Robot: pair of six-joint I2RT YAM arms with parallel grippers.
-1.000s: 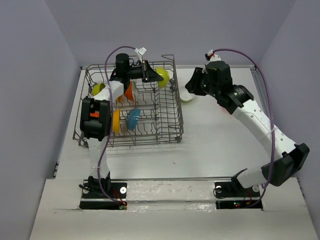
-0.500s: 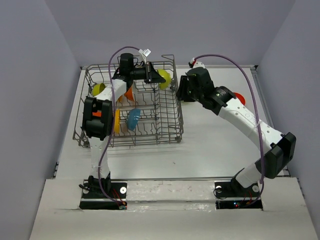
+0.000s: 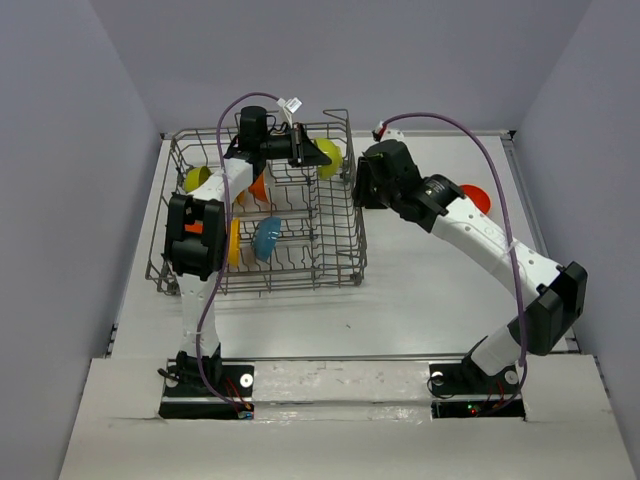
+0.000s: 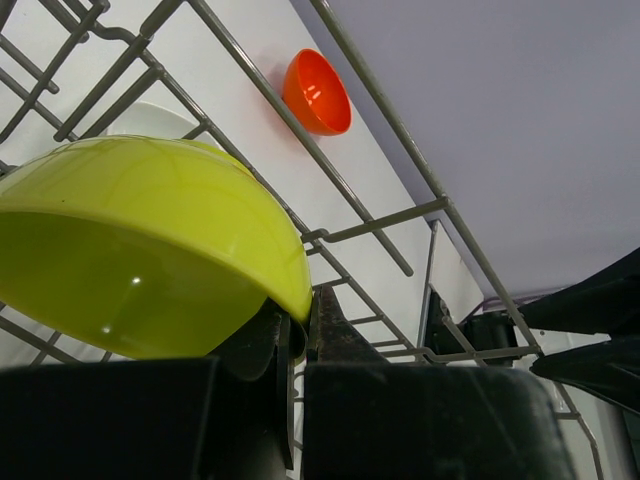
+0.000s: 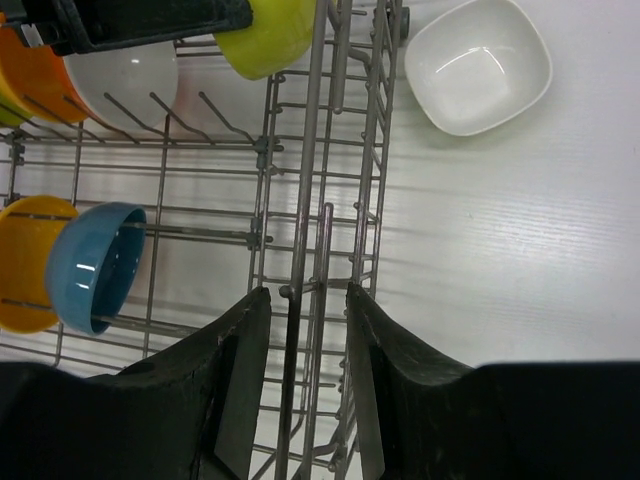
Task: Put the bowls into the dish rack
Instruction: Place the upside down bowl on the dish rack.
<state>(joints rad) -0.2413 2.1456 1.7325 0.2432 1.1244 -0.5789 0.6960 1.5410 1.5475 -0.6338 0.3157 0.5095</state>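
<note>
The grey wire dish rack [image 3: 340, 262] stands at the left of the table. My left gripper [image 3: 310, 152] is shut on the rim of a lime green bowl [image 4: 150, 240] held tilted at the rack's far right corner [image 4: 380, 225]. My right gripper [image 5: 308, 295] is open over the rack's right wall [image 5: 300, 150], one top wire running between its fingers untouched. Inside the rack stand a teal bowl [image 5: 95, 265], an orange-yellow bowl [image 5: 25, 260], a white bowl [image 5: 125, 80], a red-orange bowl [image 3: 258, 183] and another lime bowl [image 3: 197, 178]. A white bowl [image 5: 478, 62] and a red-orange bowl [image 3: 475, 197] lie on the table.
The white table [image 3: 420, 290] runs right of the rack to grey walls. The right arm [image 3: 480, 235] arches across the table's middle and hides the loose white bowl in the top view. The rack's tall wire sides and inner tines [image 5: 215, 110] stand close to both grippers.
My right arm has swung left, off the loose white bowl, to above the rack's right wall. The left gripper and its lime bowl shifted slightly.
</note>
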